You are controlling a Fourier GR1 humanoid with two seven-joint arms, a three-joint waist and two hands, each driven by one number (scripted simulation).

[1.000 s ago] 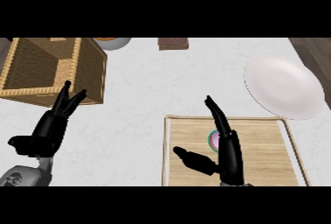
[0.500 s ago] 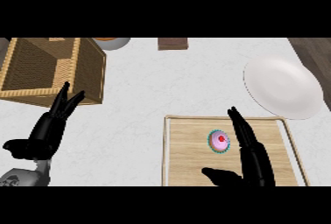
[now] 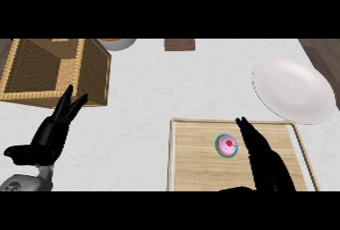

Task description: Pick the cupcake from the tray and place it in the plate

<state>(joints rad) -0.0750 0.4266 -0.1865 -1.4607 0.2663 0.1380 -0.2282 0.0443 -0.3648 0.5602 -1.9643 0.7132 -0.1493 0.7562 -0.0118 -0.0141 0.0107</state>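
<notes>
A small cupcake (image 3: 226, 144) with pink icing, a red centre and a teal wrapper sits near the middle of the wooden tray (image 3: 192, 157). My right hand (image 3: 266, 161) lies over the tray just right of the cupcake, fingers straight and pointing away from me, close beside it. The white plate (image 3: 292, 90) rests on the counter beyond the tray, at the right. My left hand (image 3: 50, 134) stays open at the lower left with fingers up, resting far from the tray.
A wicker basket (image 3: 53, 72) stands at the back left, just beyond my left hand. A bowl (image 3: 118, 42) and a small brown block (image 3: 179, 44) sit along the far edge. A dark strip borders the counter at the far right.
My right hand has shifted to the right across the tray, uncovering the cupcake, and now lies on its right side. The left hand has stayed in place.
</notes>
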